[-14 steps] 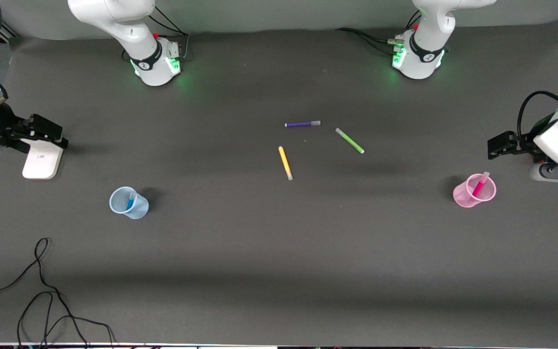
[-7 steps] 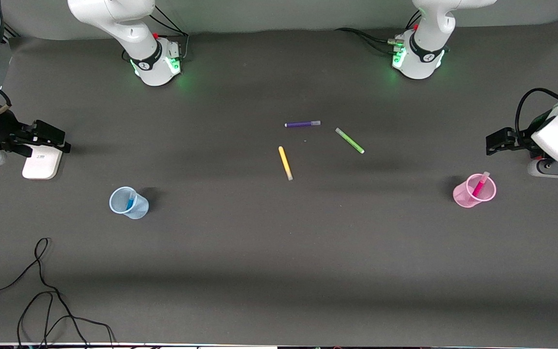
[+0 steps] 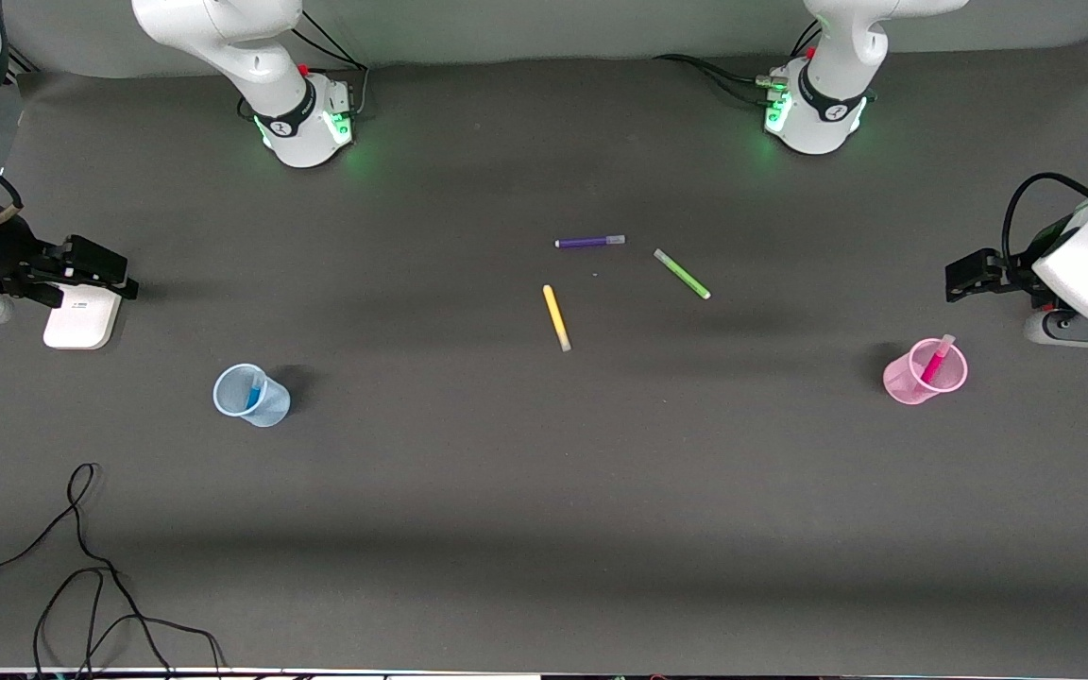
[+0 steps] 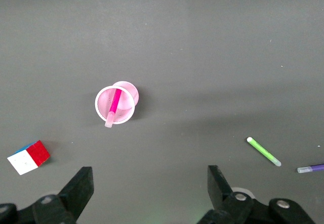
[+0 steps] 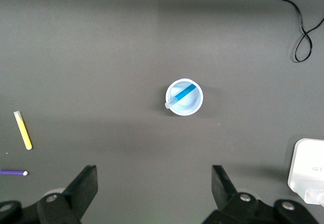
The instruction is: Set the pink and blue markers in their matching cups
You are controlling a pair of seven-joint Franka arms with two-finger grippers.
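The pale blue cup [image 3: 251, 395] stands toward the right arm's end of the table with the blue marker [image 3: 253, 391] leaning inside it. It also shows in the right wrist view [image 5: 184, 97]. The pale pink cup [image 3: 925, 371] stands toward the left arm's end with the pink marker [image 3: 935, 359] inside. It also shows in the left wrist view [image 4: 115, 104]. My right gripper [image 3: 95, 267] is open and empty, high over the bare table beside the white device. My left gripper [image 3: 964, 277] is open and empty, high over the bare table beside the pink cup.
A purple marker [image 3: 589, 242], a green marker [image 3: 682, 274] and a yellow marker [image 3: 556, 317] lie mid-table. A white device [image 3: 81, 316] sits at the right arm's end. A black cable [image 3: 81, 567] lies near the front edge. A coloured cube [image 4: 29, 157] lies beside the pink cup.
Both grippers have shifted slightly at their ends of the table. The cups and markers have not moved.
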